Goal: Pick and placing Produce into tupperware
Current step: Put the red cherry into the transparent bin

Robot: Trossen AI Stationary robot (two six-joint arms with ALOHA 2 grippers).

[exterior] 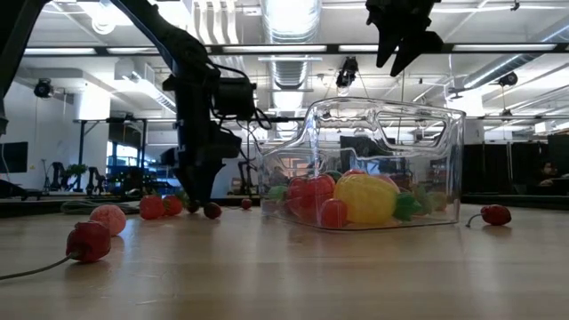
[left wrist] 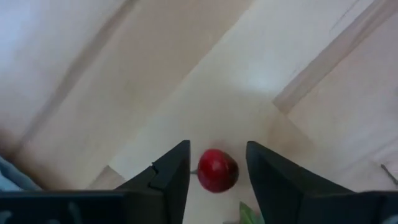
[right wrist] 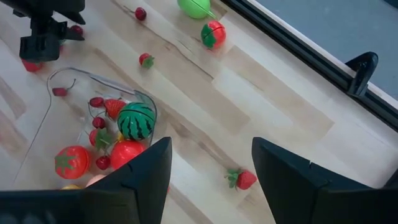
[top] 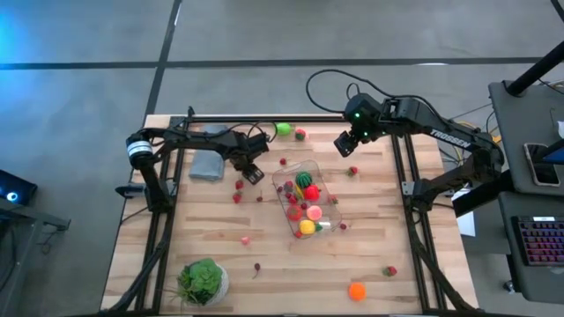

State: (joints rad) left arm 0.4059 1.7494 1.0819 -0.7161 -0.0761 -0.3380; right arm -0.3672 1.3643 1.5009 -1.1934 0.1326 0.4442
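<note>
The clear tupperware (top: 319,167) stands mid-table and holds a striped green melon (right wrist: 136,120), a yellow piece (exterior: 364,197), red fruits and berries. More produce lies loose on the wood around it. My left gripper (left wrist: 217,163) is open and low at the table left of the tub (top: 252,173). Its fingers stand on either side of a small red berry (left wrist: 217,170) that rests on the wood, with a gap showing on each side. My right gripper (right wrist: 211,168) is open and raised above the table beyond the tub's far right corner (top: 345,143). A strawberry (right wrist: 242,179) lies below it.
A grey folded cloth (top: 207,165) lies by the far left corner. A leafy green head in a white bowl (top: 203,280) sits near left. An orange fruit (top: 356,291) and a strawberry (top: 389,271) lie near right. A green fruit (top: 283,129) sits by the far rail.
</note>
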